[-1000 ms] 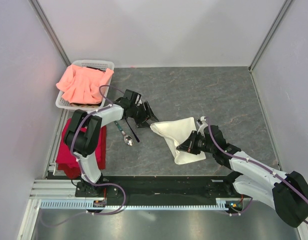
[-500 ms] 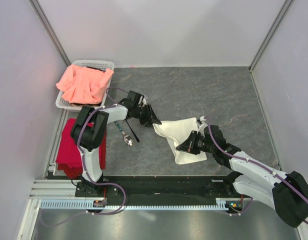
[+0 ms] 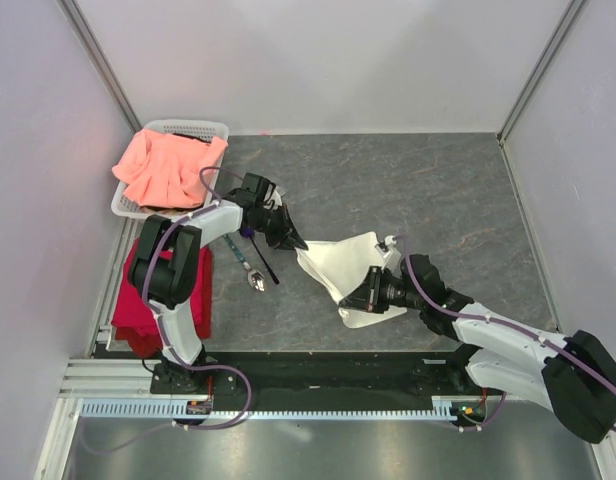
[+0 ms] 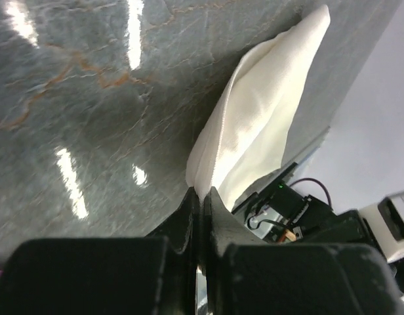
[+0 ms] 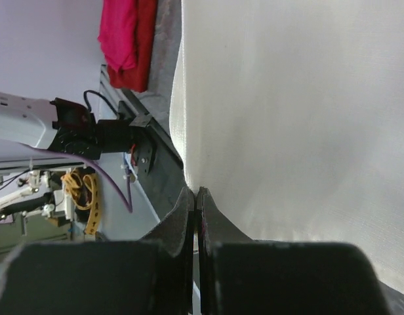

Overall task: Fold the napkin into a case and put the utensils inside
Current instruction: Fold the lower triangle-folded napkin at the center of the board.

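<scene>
Pinching the napkin (image 3: pixel 350 262) at two places: the left gripper (image 3: pixel 291 240) is clamped on its left corner and the right gripper (image 3: pixel 362 299) on its near edge. In both wrist views the fingertips are closed flat on cloth with no gap. The napkin sits mid-table (image 3: pixel 428 180), part folded, and seems raised at the held ends. It is not yet a case.

Step in hand, as I read it: carrying one side over to make the next fold.
- Move both arms together so the cloth stays taut between the grips; slack would let the layers slide apart.
- Match the edges before setting down.
- Leave one end open as a mouth.
- Let go only once the cloth lies flat.
- Mind the left side: the utensils (image 3: pixel 254 278) lie on bare table just beside the left gripper, and a low sweep could knock them.

Containers:
- The basket (image 3: pixel 193 124), far left corner, holds a heaped salmon cloth (image 3: pixel 168 165). A dark bit shows at its back edge, but I cannot tell what it is.
- A red cloth (image 3: pixel 138 290) lies outside the basket, beside the left arm.
- The utensils are inside nothing so far.
</scene>
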{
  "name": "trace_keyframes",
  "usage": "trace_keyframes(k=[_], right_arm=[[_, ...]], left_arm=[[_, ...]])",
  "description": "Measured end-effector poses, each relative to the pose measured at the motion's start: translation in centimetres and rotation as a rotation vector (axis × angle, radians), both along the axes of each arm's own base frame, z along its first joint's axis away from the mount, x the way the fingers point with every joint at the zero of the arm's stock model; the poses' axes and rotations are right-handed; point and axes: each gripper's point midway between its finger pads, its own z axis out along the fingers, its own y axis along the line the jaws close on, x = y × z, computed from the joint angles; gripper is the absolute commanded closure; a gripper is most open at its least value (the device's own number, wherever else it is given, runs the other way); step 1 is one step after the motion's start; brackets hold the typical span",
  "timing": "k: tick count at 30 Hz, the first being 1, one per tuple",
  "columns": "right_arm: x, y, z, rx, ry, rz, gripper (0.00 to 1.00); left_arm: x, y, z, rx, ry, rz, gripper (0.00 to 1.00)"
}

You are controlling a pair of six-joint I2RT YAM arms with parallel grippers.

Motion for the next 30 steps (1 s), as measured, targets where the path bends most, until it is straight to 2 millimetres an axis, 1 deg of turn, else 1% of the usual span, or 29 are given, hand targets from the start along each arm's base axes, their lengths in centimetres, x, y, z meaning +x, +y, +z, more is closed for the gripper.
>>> trace_keyframes(k=[3, 6, 9, 12, 14, 17, 20, 23, 24, 25, 27, 28, 30], right_arm=[[-0.4, 1.2, -0.1, 0.075, 0.011, 0.021, 1.00], [-0.4, 1.5, -1.1, 0.112, 0.060, 0.000, 1.00], [-0.2, 1.3, -1.6, 0.146, 0.098, -0.016, 1.00], [0.8, 0.5, -2.0, 0.158, 0.118, -0.057, 1.00], [1.3, -0.1, -2.2, 0.155, 0.120, -0.073, 1.00], [1.9, -1.3, -3.5, 0.098, 0.130, -0.100, 1.00], [2.3, -2.4, -5.0, 0.004, 0.135, -0.106, 1.00], [2.8, -3.2, -6.0, -0.087, 0.111, -0.102, 1.00], [3.0, -3.5, -6.2, -0.120, 0.100, -0.097, 0.99], [3.1, -3.7, -6.4, -0.143, 0.090, -0.094, 0.94], [3.3, -4.1, -6.7, -0.188, 0.071, -0.086, 0.87], [3.3, -4.3, -6.9, -0.207, 0.063, -0.082, 0.78], [3.3, -4.7, -7.1, -0.253, 0.066, -0.073, 0.67]], left_arm=[[0.3, 0.7, 0.5, 0.072, -0.004, 0.006, 0.98], [0.4, 1.3, 0.3, 0.178, -0.001, 0.028, 0.98], [0.6, 1.4, 0.4, 0.287, -0.018, 0.040, 0.98], [1.7, 0.4, 0.9, 0.358, -0.040, 0.061, 0.98], [2.7, -0.6, 1.0, 0.408, -0.060, 0.080, 0.98], [3.5, -2.1, 0.8, 0.471, -0.080, 0.103, 0.98], [3.7, -3.0, -0.2, 0.532, -0.068, 0.124, 0.98], [4.0, -3.2, -1.5, 0.584, -0.044, 0.151, 0.98], [4.0, -3.3, -1.8, 0.599, -0.038, 0.161, 0.98], [4.1, -3.3, -2.1, 0.615, -0.034, 0.170, 0.98], [4.2, -3.6, -2.3, 0.630, -0.035, 0.180, 0.98], [4.3, -3.9, -2.4, 0.638, -0.037, 0.183, 0.98], [4.6, -4.5, -2.2, 0.639, -0.053, 0.189, 0.98]])
